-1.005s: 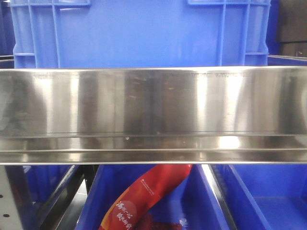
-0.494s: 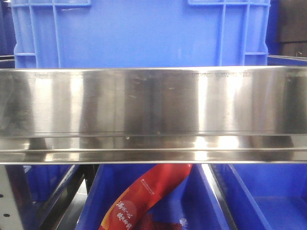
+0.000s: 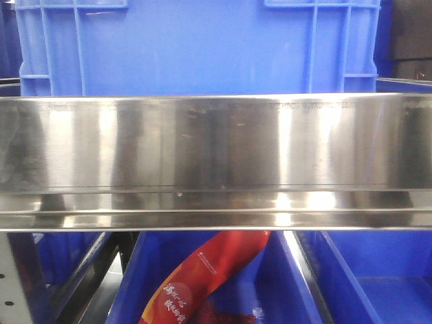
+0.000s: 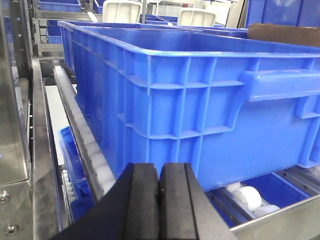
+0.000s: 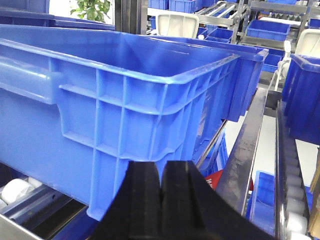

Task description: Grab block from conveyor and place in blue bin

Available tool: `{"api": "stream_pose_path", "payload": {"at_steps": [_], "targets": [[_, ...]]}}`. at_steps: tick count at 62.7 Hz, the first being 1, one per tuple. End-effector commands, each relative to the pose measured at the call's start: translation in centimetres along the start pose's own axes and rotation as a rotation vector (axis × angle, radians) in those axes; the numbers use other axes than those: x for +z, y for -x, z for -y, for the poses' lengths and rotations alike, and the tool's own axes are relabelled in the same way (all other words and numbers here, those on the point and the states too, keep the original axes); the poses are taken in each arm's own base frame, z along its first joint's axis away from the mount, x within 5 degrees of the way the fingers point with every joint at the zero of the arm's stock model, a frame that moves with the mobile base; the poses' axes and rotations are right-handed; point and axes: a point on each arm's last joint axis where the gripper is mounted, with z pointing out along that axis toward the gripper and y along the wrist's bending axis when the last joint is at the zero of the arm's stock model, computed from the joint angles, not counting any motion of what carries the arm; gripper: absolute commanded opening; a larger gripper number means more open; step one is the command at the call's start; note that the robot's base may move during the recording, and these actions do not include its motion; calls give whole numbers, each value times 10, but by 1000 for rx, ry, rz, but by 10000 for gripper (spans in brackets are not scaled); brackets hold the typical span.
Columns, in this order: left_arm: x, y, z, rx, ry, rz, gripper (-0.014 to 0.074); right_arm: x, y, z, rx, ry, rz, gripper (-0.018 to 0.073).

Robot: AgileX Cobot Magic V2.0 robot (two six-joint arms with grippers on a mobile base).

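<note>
A large blue bin stands behind the shiny steel rail in the front view. It fills the left wrist view and the right wrist view and rests on white rollers. My left gripper is shut and empty, just in front of the bin's side wall. My right gripper is shut and empty, in front of the bin's corner. No block shows in any view. The dark grey conveyor belt with its red frame is out of view.
A shiny stainless-steel rail crosses the front view. Below it a lower blue bin holds a red packet. White roller tracks and steel frame bars run beside the big bin. More blue bins stand to the right.
</note>
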Motion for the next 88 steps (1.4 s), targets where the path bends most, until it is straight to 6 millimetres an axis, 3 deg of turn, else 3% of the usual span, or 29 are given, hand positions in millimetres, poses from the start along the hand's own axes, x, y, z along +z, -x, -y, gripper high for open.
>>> {"api": "stream_pose_path", "payload": {"at_steps": [1, 8, 24, 46, 88], "targets": [[-1, 2, 1, -8, -5, 23, -111, -2, 0, 2, -8, -23, 62, -162], [-1, 2, 1, -8, -5, 23, -111, -7, -16, 8, -7, -88, 133, -162], [-1, 2, 1, -8, -5, 23, -111, -29, -55, 18, 88, -243, 118, -162], [-1, 2, 1, -8, -5, 23, -111, -52, -105, 17, 22, -384, 172, -162], [-1, 2, 0, -8, -5, 25, -111, -52, -107, 17, -11, -388, 153, -162]]}}
